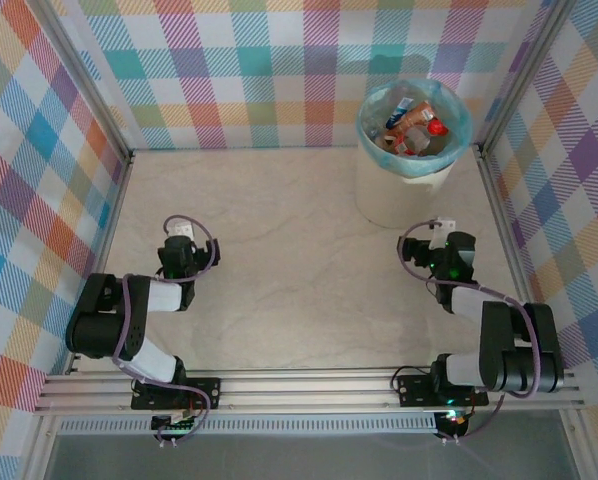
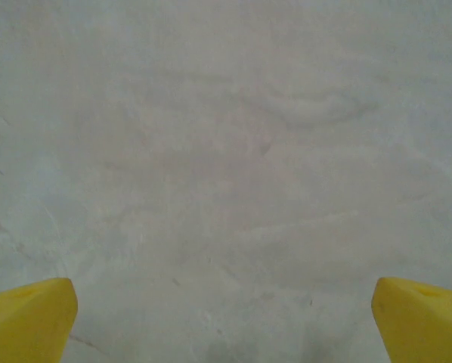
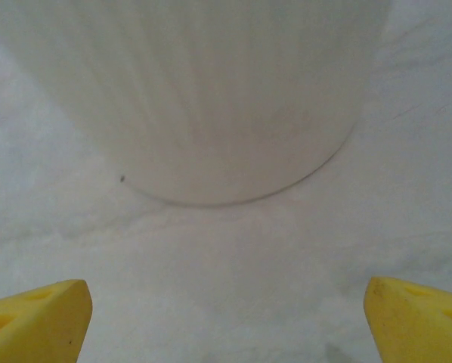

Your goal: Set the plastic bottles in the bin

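Bottles lie heaped inside the bin at the far right of the desk, which is likely why the left hand and right hand both hang open and empty, the right one facing the bin's wall.

Bottles lie inside the bin — far right.

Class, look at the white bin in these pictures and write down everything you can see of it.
The bin is round, white and finely ribbed, plastic by its look. It stands upright on the pale table, at the far right near the back corner. A light teal bag lines it and folds out over the rim. Crushed plastic bottles with red and orange labels lie piled inside it.
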{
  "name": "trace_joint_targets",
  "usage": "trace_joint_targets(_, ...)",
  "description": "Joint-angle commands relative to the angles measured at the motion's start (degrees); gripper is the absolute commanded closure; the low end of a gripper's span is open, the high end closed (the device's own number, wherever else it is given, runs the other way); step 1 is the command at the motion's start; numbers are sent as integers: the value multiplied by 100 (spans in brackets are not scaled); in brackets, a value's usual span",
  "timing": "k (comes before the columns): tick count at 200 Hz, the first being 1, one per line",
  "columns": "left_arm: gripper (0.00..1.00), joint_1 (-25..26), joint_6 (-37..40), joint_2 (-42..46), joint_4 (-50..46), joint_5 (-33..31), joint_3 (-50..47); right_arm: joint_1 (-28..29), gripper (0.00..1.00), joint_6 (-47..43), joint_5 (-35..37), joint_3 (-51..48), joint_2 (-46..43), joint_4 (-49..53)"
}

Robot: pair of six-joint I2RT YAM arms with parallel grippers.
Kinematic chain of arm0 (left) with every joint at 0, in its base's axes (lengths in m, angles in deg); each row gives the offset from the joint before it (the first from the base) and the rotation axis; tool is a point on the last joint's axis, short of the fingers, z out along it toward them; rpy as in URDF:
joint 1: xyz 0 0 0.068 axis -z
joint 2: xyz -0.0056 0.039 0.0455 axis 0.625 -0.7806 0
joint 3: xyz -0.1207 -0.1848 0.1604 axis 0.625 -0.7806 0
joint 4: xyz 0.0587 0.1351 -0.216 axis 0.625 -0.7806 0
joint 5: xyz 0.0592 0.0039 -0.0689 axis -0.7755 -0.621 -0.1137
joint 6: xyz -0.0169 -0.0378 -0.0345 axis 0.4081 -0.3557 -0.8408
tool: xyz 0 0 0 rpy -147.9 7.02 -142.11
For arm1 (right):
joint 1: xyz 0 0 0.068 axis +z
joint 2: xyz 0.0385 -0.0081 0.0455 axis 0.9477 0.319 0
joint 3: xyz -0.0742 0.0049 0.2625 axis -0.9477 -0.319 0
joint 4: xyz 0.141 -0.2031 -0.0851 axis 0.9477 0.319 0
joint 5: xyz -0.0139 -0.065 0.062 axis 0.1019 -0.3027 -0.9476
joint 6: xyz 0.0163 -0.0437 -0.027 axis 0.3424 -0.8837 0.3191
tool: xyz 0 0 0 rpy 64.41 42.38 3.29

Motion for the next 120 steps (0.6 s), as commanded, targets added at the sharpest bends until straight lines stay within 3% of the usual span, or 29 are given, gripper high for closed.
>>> trace_joint_targets(1,0,-32,91,-14,380,501,180,-71,7,-353,-733,-462,-245,-1240)
trace_joint_targets(19,0,-6,115,-42,474,459,166,-169,4,-39,-419,-610,2,-1840)
trace_joint_targets(45,0,3,116,-35,456,461,168,-174,2,74,-572,-351,1361,-2829)
trace_joint_targets(57,0,12,124,-31,452,444,176,-26,0,-36,-84,167,1101,-1341)
trace_joint_targets(80,0,31,142,-40,419,426,188,307,0,-146,685,223,1190,-1400)
trace_joint_targets(120,0,38,158,-44,415,414,195,306,0,-143,698,241,1160,-1306)
